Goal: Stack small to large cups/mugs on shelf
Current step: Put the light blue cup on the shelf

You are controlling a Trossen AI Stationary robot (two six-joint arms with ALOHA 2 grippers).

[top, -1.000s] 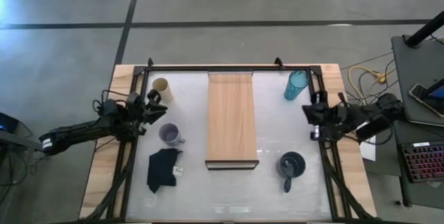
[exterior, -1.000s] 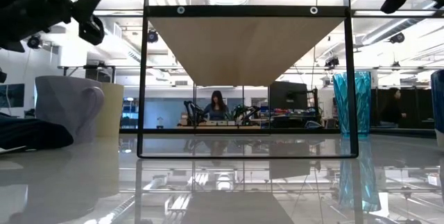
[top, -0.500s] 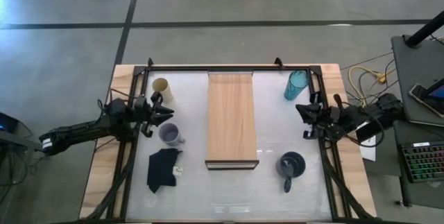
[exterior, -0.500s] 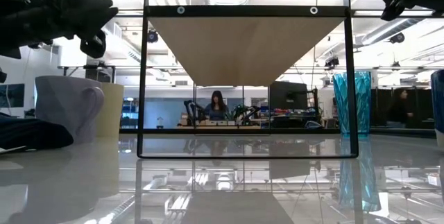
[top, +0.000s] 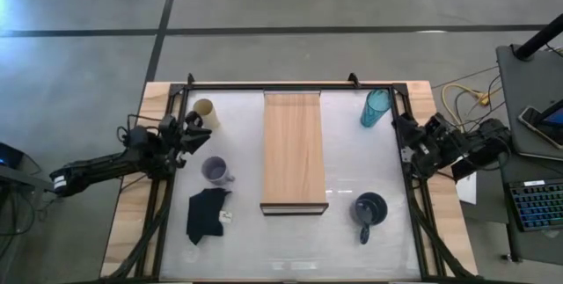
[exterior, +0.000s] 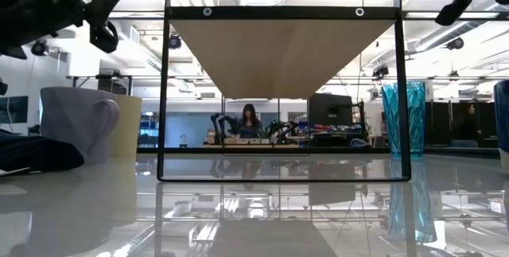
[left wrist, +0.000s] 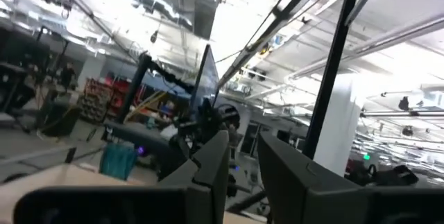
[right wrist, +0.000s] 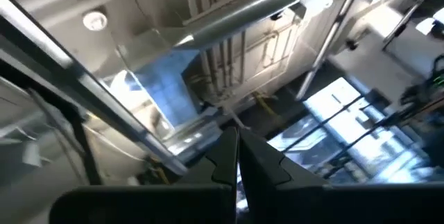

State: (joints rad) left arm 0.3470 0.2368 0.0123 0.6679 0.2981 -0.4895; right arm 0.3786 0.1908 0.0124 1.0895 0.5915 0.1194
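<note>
The wooden shelf (top: 294,148) runs down the table's middle, raised on a black frame (exterior: 163,90). The cream cup (top: 205,112) stands at the far left and the lavender mug (top: 215,171) nearer, both upright. On the right, the teal tumbler (top: 376,107) stands far and the dark blue mug (top: 369,209) near, its handle toward the near edge. My left gripper (top: 199,131) hovers open between the cream cup and the lavender mug, above them (exterior: 103,10). My right gripper (top: 402,134) hovers shut at the right frame rail, between tumbler and blue mug.
A black cloth (top: 207,214) lies near the lavender mug, toward the near edge. The black table frame (top: 290,86) rims the white top. Bare tabletop (top: 352,161) lies between shelf and right-hand vessels. A keyboard and cables sit beyond the right edge.
Both grippers reached a little toward the shelf, then drew back toward their own table edges. The right gripper has ended closer to the right rail than a second ago. No cup or mug has moved.
</note>
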